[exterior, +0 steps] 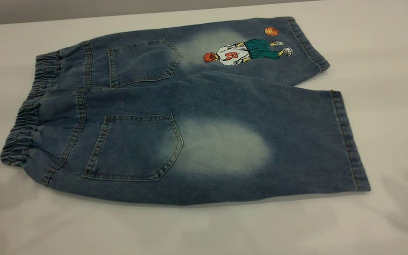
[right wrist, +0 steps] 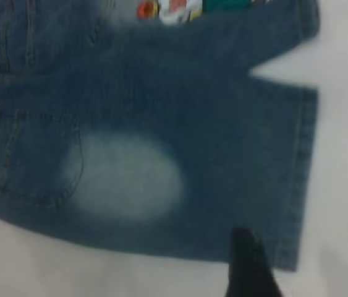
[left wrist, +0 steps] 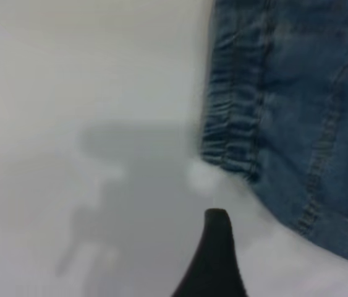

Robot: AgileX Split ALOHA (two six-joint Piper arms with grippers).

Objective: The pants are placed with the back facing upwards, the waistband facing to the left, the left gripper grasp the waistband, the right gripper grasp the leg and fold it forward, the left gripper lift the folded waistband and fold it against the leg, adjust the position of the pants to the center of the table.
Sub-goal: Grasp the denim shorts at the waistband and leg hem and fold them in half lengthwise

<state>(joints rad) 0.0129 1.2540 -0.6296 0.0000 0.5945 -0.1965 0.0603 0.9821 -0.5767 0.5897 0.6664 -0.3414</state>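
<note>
Faded blue denim pants (exterior: 197, 117) with a colourful basketball-player print (exterior: 248, 51), white table (exterior: 384, 53).

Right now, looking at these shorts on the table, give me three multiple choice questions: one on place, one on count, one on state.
1. Where is the waistband of the denim shorts in the outside view?
A left
B right
C far edge

2. How many back pockets show?
A one
B two
C four

3. How do the shorts lie?
A folded in half
B bunched up
C spread flat, unfolded

Answers: 1 A, the elastic band sits at the left end. 2 B, one pocket on the far leg, one pocket on the near leg. 3 C, both legs lie open on the white table.
</note>
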